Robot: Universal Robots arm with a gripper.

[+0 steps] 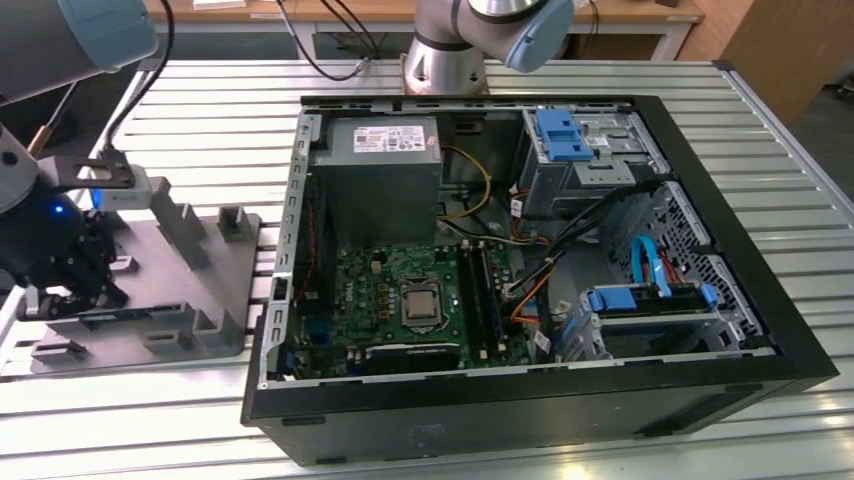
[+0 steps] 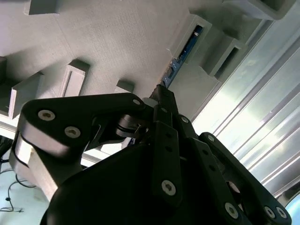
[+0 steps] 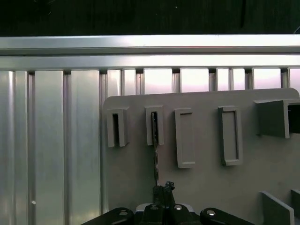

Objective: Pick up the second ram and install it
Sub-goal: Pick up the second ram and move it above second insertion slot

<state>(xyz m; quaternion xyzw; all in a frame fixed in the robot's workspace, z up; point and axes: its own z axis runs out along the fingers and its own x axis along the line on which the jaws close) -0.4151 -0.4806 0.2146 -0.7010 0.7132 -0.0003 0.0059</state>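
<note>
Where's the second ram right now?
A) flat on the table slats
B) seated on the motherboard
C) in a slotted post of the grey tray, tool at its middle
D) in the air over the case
C: in the second wrist view the second ram runs from a slotted post of the grey tray to the tool, which is closed on its middle.

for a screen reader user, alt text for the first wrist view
The hand grips the middle of the ram stick, seen edge-on, one end in a slotted post of the grey tray on a slatted metal table.
</note>
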